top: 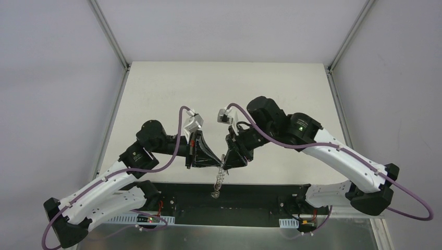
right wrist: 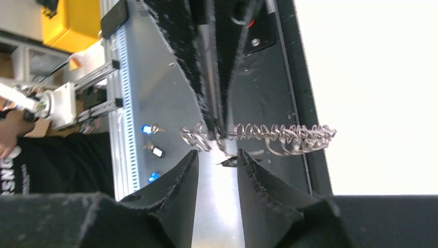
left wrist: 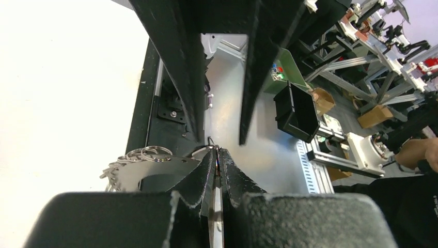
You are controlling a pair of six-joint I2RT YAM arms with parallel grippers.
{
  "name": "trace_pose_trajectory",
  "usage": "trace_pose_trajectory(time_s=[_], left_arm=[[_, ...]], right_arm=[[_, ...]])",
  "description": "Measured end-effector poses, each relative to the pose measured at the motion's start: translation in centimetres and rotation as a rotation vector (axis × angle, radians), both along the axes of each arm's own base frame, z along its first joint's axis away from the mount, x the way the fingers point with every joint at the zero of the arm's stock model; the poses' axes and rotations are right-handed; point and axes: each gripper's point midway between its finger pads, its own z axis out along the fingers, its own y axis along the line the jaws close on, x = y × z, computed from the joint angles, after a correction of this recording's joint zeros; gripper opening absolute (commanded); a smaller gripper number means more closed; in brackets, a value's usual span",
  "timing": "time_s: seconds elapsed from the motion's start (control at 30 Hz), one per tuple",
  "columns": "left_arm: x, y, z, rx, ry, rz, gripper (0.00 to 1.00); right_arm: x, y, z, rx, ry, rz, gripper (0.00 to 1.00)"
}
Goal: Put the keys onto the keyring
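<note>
The keyring (top: pixel 218 182), a floppy chain of silvery wire loops, dangles over the table's near edge. My left gripper (top: pixel 220 163) is shut on its top end. In the left wrist view the shut left gripper (left wrist: pixel 217 152) pinches a wire loop, and the keyring's grey flat part (left wrist: pixel 144 174) lies to the left. My right gripper (right wrist: pixel 218 154) stands open at the keyring's top end. A tiny dark piece, which looks like the keys (right wrist: pixel 228 162), hangs between its tips. The left gripper (right wrist: pixel 219 130) comes in from the left.
The white table (top: pixel 208 88) spreads behind both arms. A black base rail (top: pixel 250 195) runs along the near edge, with a metal shelf below it. In the wrist views, lab frames and a person's arm lie beyond the edge.
</note>
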Motion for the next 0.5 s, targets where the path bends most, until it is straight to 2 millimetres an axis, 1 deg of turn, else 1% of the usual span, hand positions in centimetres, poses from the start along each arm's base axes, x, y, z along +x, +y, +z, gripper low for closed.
trace_pose_trajectory(time_s=[0.13, 0.27, 0.37, 0.5], left_arm=[[-0.3, 0.3, 1.0, -0.036, -0.04, 0.001, 0.0], [-0.3, 0.3, 2.2, -0.087, -0.09, 0.007, 0.0], [-0.2, 0.2, 2.9, -0.121, -0.122, 0.01, 0.0], [0.0, 0.2, 3.2, -0.151, -0.149, 0.025, 0.0]], right_arm=[[0.9, -1.2, 0.7, 0.031, -0.093, -0.074, 0.38], [1.9, -2.3, 1.1, 0.065, -0.18, -0.145, 0.38], [2.4, -2.6, 1.3, 0.094, -0.229, -0.178, 0.38], [2.6, -2.7, 1.7, 0.129, -0.26, -0.187, 0.38]])
